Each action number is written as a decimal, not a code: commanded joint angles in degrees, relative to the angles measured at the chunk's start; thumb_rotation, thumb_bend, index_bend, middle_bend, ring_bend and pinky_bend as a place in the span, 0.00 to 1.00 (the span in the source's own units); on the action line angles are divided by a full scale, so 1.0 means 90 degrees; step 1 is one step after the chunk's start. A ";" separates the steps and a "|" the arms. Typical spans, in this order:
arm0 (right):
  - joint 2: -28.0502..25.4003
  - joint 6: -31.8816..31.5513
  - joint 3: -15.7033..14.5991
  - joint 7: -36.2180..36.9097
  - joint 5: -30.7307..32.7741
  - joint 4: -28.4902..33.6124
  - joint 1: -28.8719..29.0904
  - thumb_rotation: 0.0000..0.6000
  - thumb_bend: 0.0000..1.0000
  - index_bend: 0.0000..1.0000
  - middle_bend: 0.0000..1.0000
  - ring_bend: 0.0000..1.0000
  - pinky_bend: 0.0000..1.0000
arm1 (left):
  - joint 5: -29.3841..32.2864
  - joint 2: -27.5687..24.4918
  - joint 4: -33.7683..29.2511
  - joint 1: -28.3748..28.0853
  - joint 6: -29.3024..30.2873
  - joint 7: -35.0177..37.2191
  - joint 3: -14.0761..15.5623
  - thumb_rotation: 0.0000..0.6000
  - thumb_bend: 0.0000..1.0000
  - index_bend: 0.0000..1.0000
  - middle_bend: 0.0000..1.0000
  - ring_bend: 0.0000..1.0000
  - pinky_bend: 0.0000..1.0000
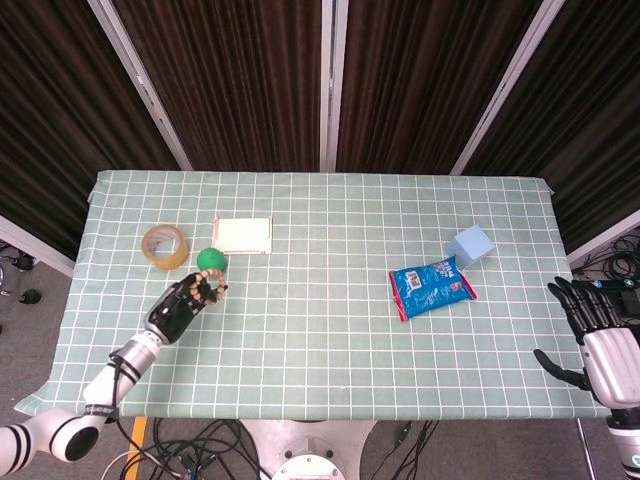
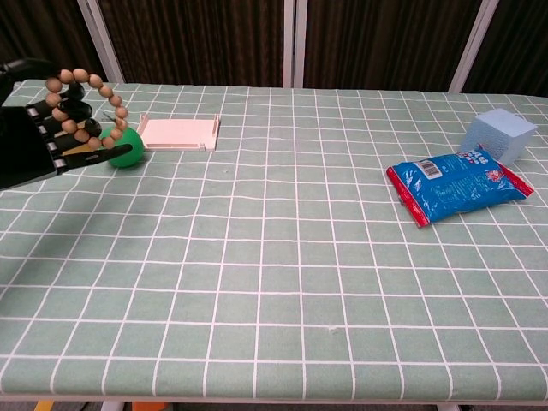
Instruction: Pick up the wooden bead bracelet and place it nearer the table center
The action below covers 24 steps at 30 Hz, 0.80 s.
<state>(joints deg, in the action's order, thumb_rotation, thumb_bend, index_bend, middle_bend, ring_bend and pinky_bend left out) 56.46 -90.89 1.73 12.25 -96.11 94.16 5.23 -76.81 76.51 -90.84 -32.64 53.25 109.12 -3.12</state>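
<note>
My left hand [image 1: 177, 309] is raised over the table's near left part and holds the wooden bead bracelet [image 2: 83, 110], a loop of tan beads hanging around its black fingers [image 2: 81, 137]. In the head view the bracelet [image 1: 210, 288] shows as a small ring at the fingertips, just in front of the green ball [image 1: 210, 259]. In the chest view the hand [image 2: 34, 145] fills the left edge. My right hand [image 1: 603, 346] hangs off the table's right edge with its fingers apart and nothing in it.
A roll of yellow tape [image 1: 165, 246] and a flat pale pink box [image 1: 243, 235] lie near the ball [image 2: 125, 147]. A blue and red snack bag [image 1: 431, 286] and a light blue cube [image 1: 470, 245] sit on the right of the green checked table [image 1: 320, 330].
</note>
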 commanded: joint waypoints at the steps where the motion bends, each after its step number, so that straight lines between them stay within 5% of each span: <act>1: 0.0001 0.0013 -0.0001 -0.0006 0.0005 0.0000 0.0004 1.00 0.10 0.00 0.05 0.00 0.00 | -0.0238 0.0025 0.0022 0.0115 0.0117 0.0084 -0.0087 0.71 0.49 0.54 0.69 0.38 0.10; 9: -0.0005 0.0034 -0.0002 -0.0024 0.0012 0.0021 0.0008 1.00 0.10 0.00 0.05 0.00 0.00 | -0.0733 0.0094 0.0240 0.0191 0.0258 0.0303 -0.0115 0.58 0.49 0.53 0.70 0.35 0.07; 18: -0.0009 0.0040 -0.0012 -0.0022 0.0006 0.0020 0.0002 1.00 0.10 0.00 0.05 0.00 0.00 | -0.0427 0.0101 0.0049 0.0262 0.0070 -0.0349 -0.0204 0.59 0.48 0.37 0.60 0.41 0.08; 24: -0.0013 0.0009 -0.0019 -0.0030 -0.0018 0.0021 -0.0013 1.00 0.10 0.00 0.05 0.00 0.00 | -0.0494 0.0064 -0.0063 0.0273 -0.0022 -0.0569 -0.0219 0.58 0.45 0.35 0.60 0.45 0.08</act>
<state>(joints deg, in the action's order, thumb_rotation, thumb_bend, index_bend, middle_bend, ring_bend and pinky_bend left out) 56.34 -90.81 1.55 11.98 -96.26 94.34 5.11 -81.06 77.16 -91.24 -30.21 53.22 104.12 -5.08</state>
